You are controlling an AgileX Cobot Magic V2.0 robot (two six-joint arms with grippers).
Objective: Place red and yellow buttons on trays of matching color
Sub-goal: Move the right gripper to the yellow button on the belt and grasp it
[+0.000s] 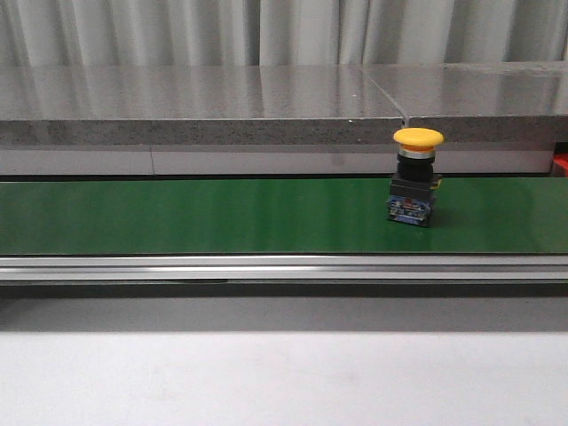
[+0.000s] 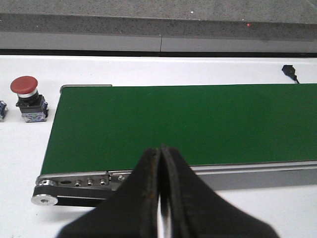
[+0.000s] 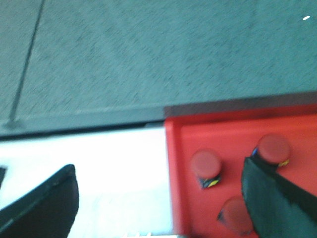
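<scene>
A yellow button [image 1: 416, 176] stands upright on the green conveyor belt [image 1: 222, 216], right of centre in the front view. A red button [image 2: 28, 99] stands on the white table beside the belt's end in the left wrist view. My left gripper [image 2: 160, 151] is shut and empty above the belt's near rail. My right gripper [image 3: 158, 191] is open and empty, high over the white table by the red tray [image 3: 233, 134]. The tray holds three red buttons [image 3: 205, 167]. The yellow tray is out of view. Neither gripper shows in the front view.
A grey stone ledge [image 1: 266, 102] runs behind the belt. The belt's metal rail [image 1: 284, 266] runs along its near side. A black plug [image 2: 290, 72] lies on the table beyond the belt. Part of another button base [image 2: 2, 110] shows at the frame edge.
</scene>
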